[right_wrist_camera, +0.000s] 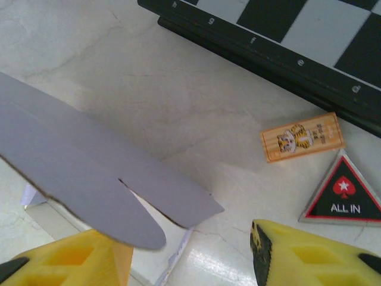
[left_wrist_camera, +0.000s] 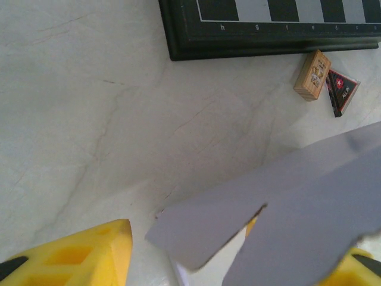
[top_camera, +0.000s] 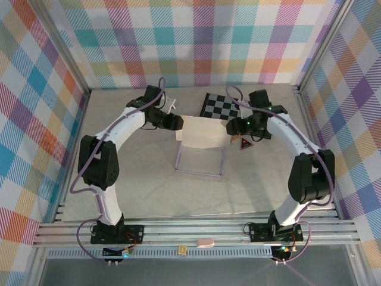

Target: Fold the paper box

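Observation:
The paper box (top_camera: 201, 156) lies in the middle of the table, its pale lavender lid panel (top_camera: 205, 132) raised at the back. My left gripper (top_camera: 177, 123) is at the panel's left end and my right gripper (top_camera: 232, 128) at its right end. In the left wrist view the left gripper (left_wrist_camera: 220, 268) is open, and the box's rounded flaps (left_wrist_camera: 297, 202) hang between its yellow fingers (left_wrist_camera: 89, 256), clear of the left one. The right gripper (right_wrist_camera: 184, 262) is open too; a flap (right_wrist_camera: 77, 161) overlaps its left finger and stands well apart from the right finger (right_wrist_camera: 303, 256).
A black-and-grey checkerboard (top_camera: 219, 106) lies just behind the box. A small wooden tiger block (right_wrist_camera: 302, 137) and a triangular "ALL IN" card (right_wrist_camera: 344, 193) sit on the table by the right gripper. Plaid walls enclose the table on three sides.

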